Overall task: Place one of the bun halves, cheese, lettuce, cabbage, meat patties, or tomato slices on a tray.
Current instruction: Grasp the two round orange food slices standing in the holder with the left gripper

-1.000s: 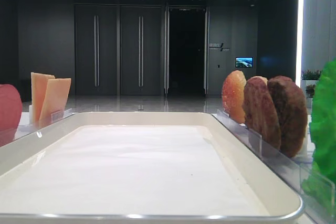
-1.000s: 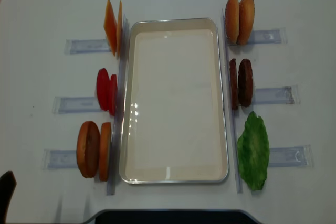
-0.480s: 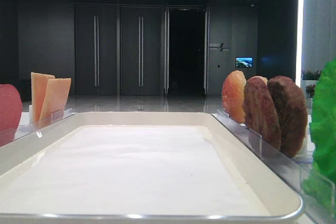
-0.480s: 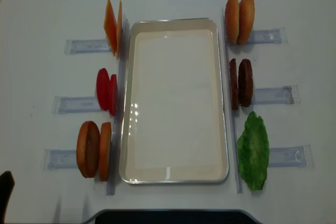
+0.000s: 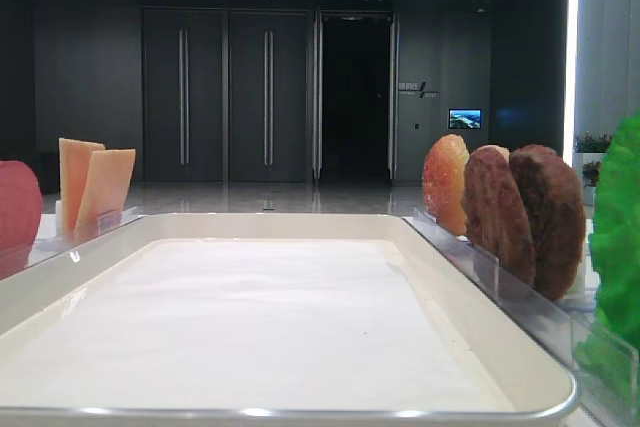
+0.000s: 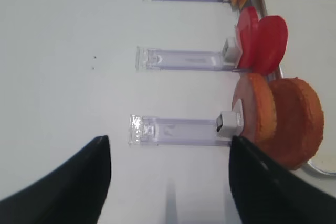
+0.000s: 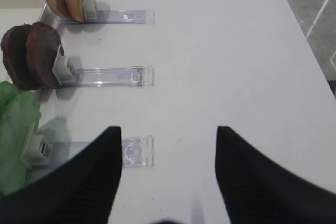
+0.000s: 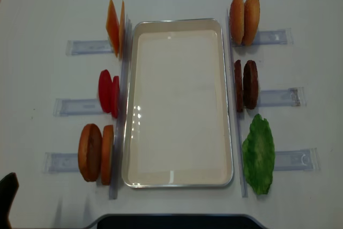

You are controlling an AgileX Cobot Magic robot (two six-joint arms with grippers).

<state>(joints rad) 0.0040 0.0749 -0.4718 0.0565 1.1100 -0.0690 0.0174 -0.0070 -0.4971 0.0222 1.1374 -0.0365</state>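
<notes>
The cream tray [image 8: 179, 175] lies in the table's middle with nothing on its paper. Left of it stand cheese [image 8: 114, 28], tomato slices [image 8: 109, 93] and two orange-brown discs [image 8: 96, 153]. On the right stand bun halves [image 8: 244, 20], meat patties [image 8: 246, 85] and lettuce [image 8: 259, 154]. No cabbage is in view. My left gripper [image 6: 168, 139] is open and empty over bare table, left of the orange-brown discs [image 6: 278, 121]. My right gripper [image 7: 168, 128] is open and empty, right of the lettuce [image 7: 16, 129] and patties [image 7: 31, 53].
Clear plastic holder strips [image 8: 86, 46] run outward from each food pair. The table's right edge and the floor [image 7: 315, 3] lie beyond my right gripper. A dark base [image 8: 171, 221] sits at the near edge. One dark left finger [image 8: 6, 199] shows at the bottom-left corner.
The dark left finger at the overhead view's bottom-left corner has shifted very slightly. Tray and food have not moved.
</notes>
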